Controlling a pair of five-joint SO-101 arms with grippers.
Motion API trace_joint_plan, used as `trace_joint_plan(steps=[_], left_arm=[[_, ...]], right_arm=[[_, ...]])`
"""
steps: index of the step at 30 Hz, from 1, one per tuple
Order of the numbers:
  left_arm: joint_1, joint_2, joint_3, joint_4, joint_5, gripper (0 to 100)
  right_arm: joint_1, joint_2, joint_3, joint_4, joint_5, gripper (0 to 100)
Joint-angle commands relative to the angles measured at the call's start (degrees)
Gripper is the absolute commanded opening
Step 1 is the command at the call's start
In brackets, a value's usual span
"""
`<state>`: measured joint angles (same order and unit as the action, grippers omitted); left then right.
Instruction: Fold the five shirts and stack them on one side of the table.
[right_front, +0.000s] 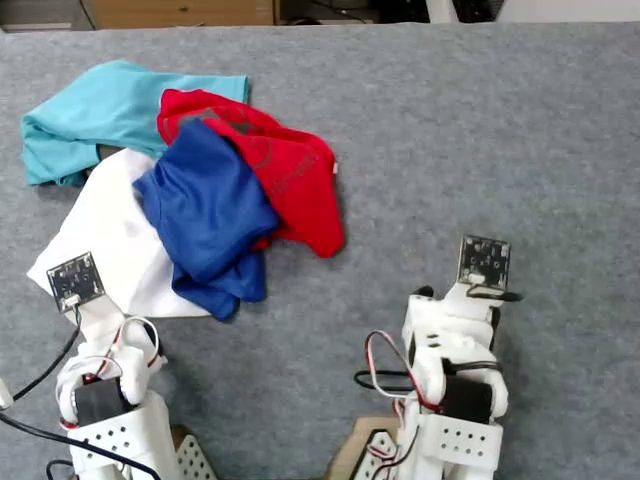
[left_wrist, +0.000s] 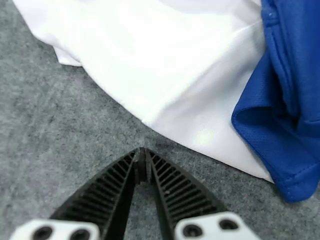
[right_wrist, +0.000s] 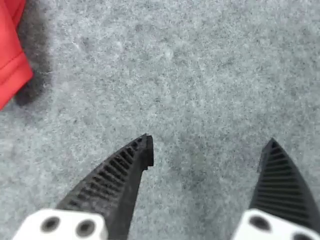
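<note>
Nearest the lens, the left tool (left_wrist: 142, 153) has its two ribbed fingers pressed together on nothing. Their tips sit over bare felt, just short of the white shirt (left_wrist: 165, 65) hem. The right tool (right_wrist: 210, 141) stands with its fingers wide apart above bare felt, with an edge of the red shirt (right_wrist: 10, 60) near it.

From the high view, the left arm (right_front: 100, 410) sits at seven o'clock and the right arm (right_front: 455, 370) at five. The grey worktop (right_front: 480, 130) carries a loose heap of four shirts around ten o'clock. The white shirt spreads out at the heap's seven o'clock side, and its lower corner lies under the left arm's wrist. The red shirt lies at the heap's three o'clock side. The teal shirt (right_front: 100, 110) is at eleven, with one edge tucked under the red. The blue shirt (right_front: 205, 215) is crumpled in the middle, overlapping both white and red.
</note>
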<state>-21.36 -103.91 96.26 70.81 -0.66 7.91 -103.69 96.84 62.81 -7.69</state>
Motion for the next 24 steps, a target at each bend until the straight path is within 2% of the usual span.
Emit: trace_joint_plan(steps=[1,6,8,16,24], left_arm=[[0.6,-0.4,0.6,-1.0,0.2,2],[0.6,-0.4,0.6,-1.0,0.2,2],[0.6,-0.4,0.6,-1.0,0.2,2],[0.6,-0.4,0.6,-1.0,0.2,2],[0.6,-0.4,0.6,-1.0,0.2,2]], right_arm=[[1.5,-3.7,0.0,-1.3,-0.4,33.2],[1.5,-3.6,0.0,-1.3,-0.4,33.0],[1.6,-3.6,0.0,-1.3,-0.3,30.0],[1.4,-3.9,0.0,-1.8,-0.2,1.7],[1.4,-3.9,0.0,-1.5,-0.2,0.6]])
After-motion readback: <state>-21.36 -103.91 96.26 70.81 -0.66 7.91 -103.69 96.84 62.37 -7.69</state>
